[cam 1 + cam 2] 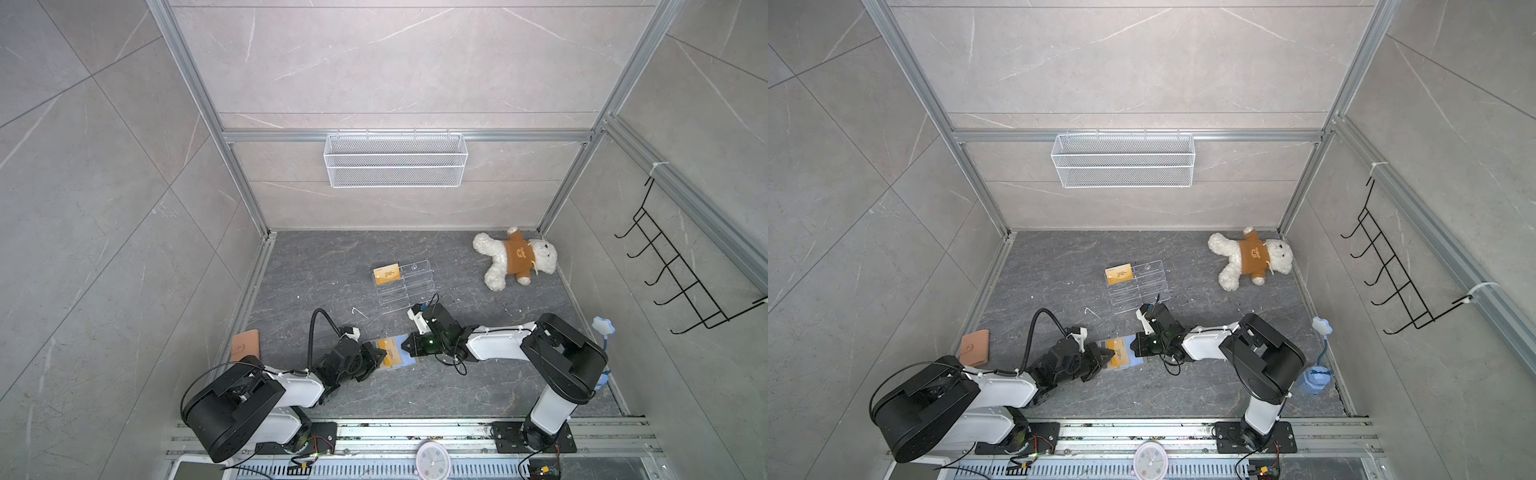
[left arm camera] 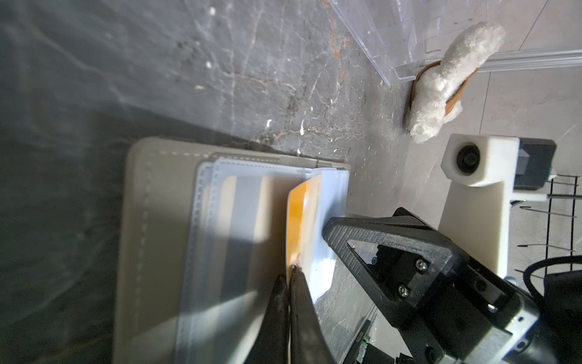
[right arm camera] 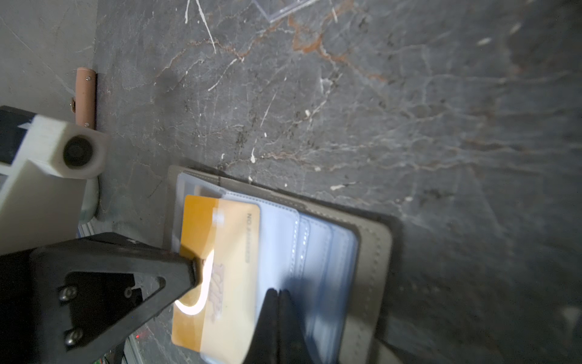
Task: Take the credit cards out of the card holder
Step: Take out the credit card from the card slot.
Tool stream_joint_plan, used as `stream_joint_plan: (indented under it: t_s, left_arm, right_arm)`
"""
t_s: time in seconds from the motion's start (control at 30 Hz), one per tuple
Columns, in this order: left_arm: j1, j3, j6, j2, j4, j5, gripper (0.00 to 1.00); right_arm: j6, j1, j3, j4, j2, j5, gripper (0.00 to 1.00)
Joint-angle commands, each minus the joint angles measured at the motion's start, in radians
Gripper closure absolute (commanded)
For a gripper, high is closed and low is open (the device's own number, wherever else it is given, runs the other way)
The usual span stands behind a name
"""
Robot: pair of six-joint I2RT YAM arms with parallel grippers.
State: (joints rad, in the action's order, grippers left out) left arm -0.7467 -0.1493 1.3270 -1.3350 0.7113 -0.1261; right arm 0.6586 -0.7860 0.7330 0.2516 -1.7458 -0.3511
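Dark marbled tabletop point(image 1: 457, 386) sits boxed in by grey tile walls and aluminium rails. Near its front edge, between the arms, lies the open card holder point(image 3: 374, 252), mostly hidden in both top views. The left gripper point(image 2: 291, 271) pinches a gold card point(image 2: 299, 214) half out of its sleeve. The right gripper point(image 3: 277, 293), closed, presses the blue sleeves point(image 3: 315, 252); whether it grips one is unclear.

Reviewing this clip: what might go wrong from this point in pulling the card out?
1. The left end effector pinches the credit card only by its edge; the card may slip free.
2. The card looks partly inside its clear sleeve, and only the shut right end effector presses the card holder down; a pull may drag or lift it.
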Motion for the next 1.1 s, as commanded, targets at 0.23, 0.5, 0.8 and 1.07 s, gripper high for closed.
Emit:
stream_joint_plan:
  t_s: [0.23,0.5,0.8,1.07]
  left_arm:
    - [-0.001,-0.005,-0.047,0.35,-0.344,0.124,1.0]
    - [0.001,-0.096,-0.14,0.722,-0.576,0.243,1.0]
    - [-0.002,-0.188,-0.181,0.577,-0.161,0.364,1.0]
    - [-0.053,-0.359,-0.222,0.315,0.155,0.449,1.0]
  right_arm:
    - [-0.003,-0.012,0.042,-0.136,0.035,0.011,1.0]
    - [-0.101,0.055,0.244,-0.35,0.23,0.039,0.68]
    - [-0.005,0.174,0.287,-0.328,0.37,-0.09,0.29]
    - [0.383,0.183,0.138,0.142,0.373,-0.171,0.27]
